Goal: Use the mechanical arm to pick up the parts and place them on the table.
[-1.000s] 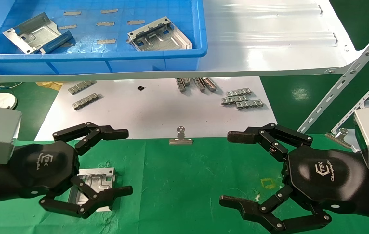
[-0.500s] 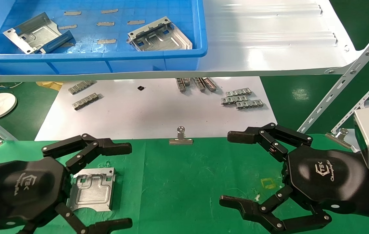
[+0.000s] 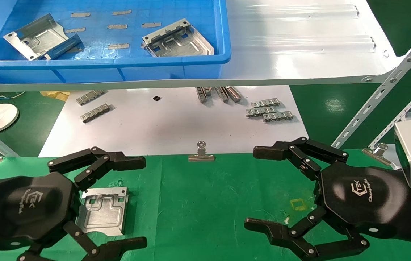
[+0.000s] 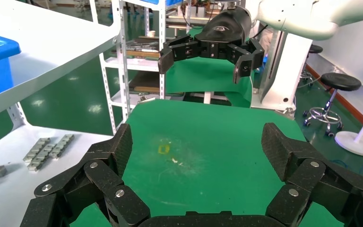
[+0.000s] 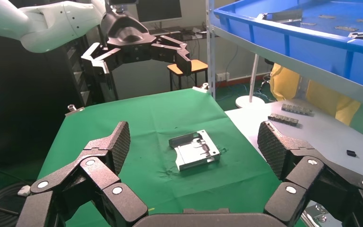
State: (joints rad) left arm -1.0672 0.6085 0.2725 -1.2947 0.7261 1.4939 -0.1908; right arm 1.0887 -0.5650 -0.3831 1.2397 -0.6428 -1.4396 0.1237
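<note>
One silver part (image 3: 103, 211) lies flat on the green cloth table (image 3: 205, 203), just beside my left gripper (image 3: 136, 203). That gripper is open and empty, with its fingers spread above and below the part and apart from it. The part also shows in the right wrist view (image 5: 196, 150). Two more parts (image 3: 178, 39) (image 3: 37, 36) lie in the blue bin (image 3: 118, 65) on the shelf. My right gripper (image 3: 256, 188) hovers open and empty over the cloth on the right. It also shows far off in the left wrist view (image 4: 212, 47).
The glossy white shelf (image 3: 299, 54) overhangs the white board (image 3: 176, 123), which holds grey link strips (image 3: 268, 111). A binder clip (image 3: 201, 154) pins the cloth's far edge. A yellow square outline (image 3: 298, 204) marks the cloth by my right hand. Angled metal struts (image 3: 382, 90) stand at right.
My left hand has drawn back off the part toward the near left, leaving the plate uncovered on the cloth. The right arm has not moved.
</note>
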